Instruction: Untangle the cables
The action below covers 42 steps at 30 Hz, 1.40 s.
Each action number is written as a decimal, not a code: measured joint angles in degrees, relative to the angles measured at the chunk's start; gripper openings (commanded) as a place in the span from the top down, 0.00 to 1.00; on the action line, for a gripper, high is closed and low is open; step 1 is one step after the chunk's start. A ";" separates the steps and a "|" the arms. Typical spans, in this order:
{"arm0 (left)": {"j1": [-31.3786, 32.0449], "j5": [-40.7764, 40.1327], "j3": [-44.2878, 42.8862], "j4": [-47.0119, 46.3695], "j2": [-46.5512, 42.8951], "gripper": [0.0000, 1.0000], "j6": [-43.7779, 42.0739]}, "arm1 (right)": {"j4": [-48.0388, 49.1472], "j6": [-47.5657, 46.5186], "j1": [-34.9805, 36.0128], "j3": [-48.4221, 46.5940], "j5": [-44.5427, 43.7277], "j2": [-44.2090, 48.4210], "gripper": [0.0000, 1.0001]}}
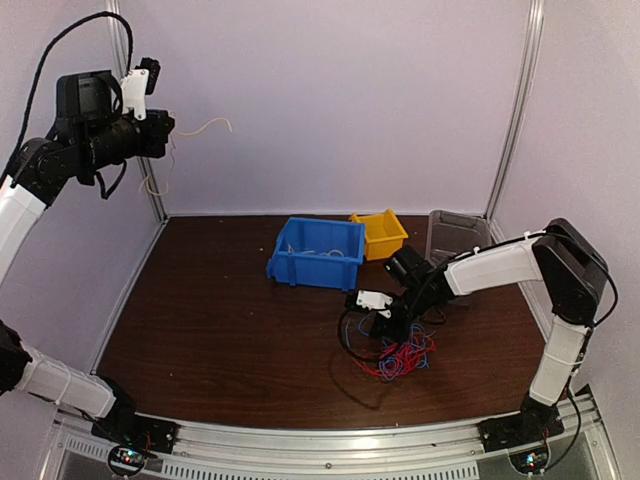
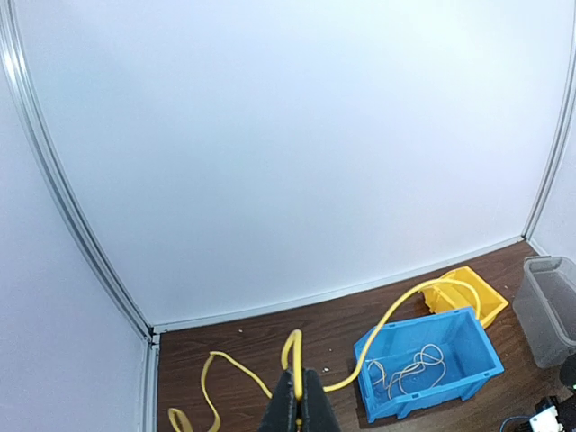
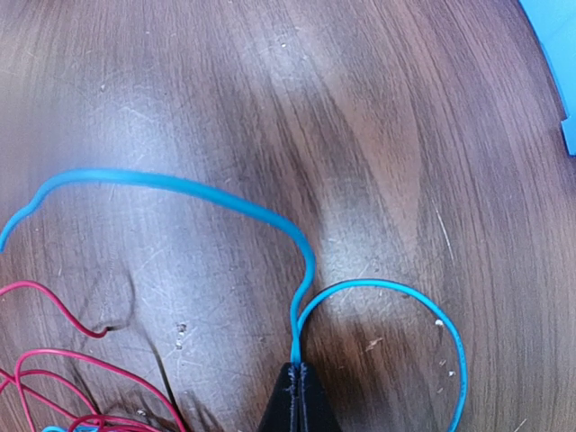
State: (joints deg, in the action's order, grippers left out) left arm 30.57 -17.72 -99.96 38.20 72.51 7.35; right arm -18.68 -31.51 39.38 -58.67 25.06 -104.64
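Far left, raised high by the wall: left gripper point(image 1: 163, 126), well above the dark brown wooden tabletop point(image 1: 220, 330). Its jaws are pinched narrow on a thin yellow wire strand point(image 2: 396, 313), which hangs free to both sides of the fingers. It is probably held aloft so the strand hangs clear of the other cables.

Centre, toward the back: blue open-fronted plastic bin point(image 1: 315, 253). Pale thin strands point(image 2: 409, 367) lie loose inside, so it is likely a drop place for freed wires.

Just beside it on the right: smaller yellow plastic bin point(image 1: 380, 233). Its contents cannot be told.

Right of centre, low over the tabletop: right gripper point(image 1: 385, 318). Its jaws are closed to a sliver on a thin light-blue wire point(image 3: 180, 185) that curves away across the wood. The low grip suggests the wire is being drawn out of the heap.

Just nearside of that gripper: heap of red and blue thin wires point(image 1: 402, 355), knotted and lying on the tabletop. Its red loops point(image 3: 54, 373) lie near the gripped wire.

Back right: clear grey plastic tub point(image 1: 455, 235).
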 measured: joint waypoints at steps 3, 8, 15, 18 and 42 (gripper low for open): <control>0.00 0.59 1.81 -0.70 0.09 1.00 0.09 | -0.94 0.13 0.00 -0.50 0.66 0.02 0.82; 0.00 2.54 6.73 -2.03 1.14 1.00 0.76 | -5.09 0.70 0.02 -0.98 1.29 4.59 0.65; 0.00 6.73 7.76 -5.73 5.86 1.00 1.60 | -6.27 3.82 -2.82 -5.09 1.99 22.86 0.30; 0.00 9.64 7.76 -8.11 8.39 1.00 2.49 | -3.85 6.23 -6.84 -3.98 2.86 30.10 0.28; 0.83 27.32 1.92 -18.93 22.80 1.00 8.85 | 7.15 8.98 -26.53 13.99 8.81 40.65 0.28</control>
State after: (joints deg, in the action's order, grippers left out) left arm 31.40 9.61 -98.04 19.27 95.31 16.21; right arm -11.53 -22.52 12.84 -44.69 33.87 -63.99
